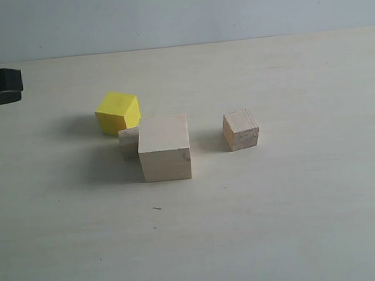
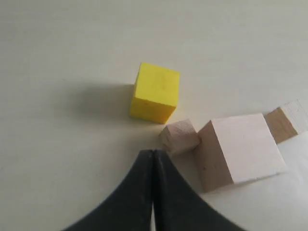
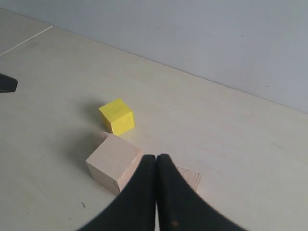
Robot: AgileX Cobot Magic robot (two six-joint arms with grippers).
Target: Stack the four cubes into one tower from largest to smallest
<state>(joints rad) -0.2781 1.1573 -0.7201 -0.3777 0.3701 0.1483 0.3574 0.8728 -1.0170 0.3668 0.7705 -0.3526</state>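
Nearest the exterior camera lies bare table [image 1: 276, 237], then the big pale wood cube [image 1: 164, 148], flat on one face and free on top, which suits it as the base, so I judge it needs no moving. Tucked against its left side, half hidden behind it, is the tiny pale wood cube [image 1: 128, 143]; that crowding will make it awkward to pinch, though it goes on last. To the right, apart from the big one, stands the smaller pale wood cube [image 1: 240, 129] with room all round it. Just behind the tiny one sits the yellow cube [image 1: 117, 111], turned at an angle; whether those two touch I cannot tell. It is next onto the base, I judge. Nothing is stacked yet. My left gripper [image 2: 153, 154] hangs above the table near the yellow cube, fingers pressed together and empty; my right gripper [image 3: 156, 158] is likewise closed on nothing. No cube carries any writing or mark I can read.
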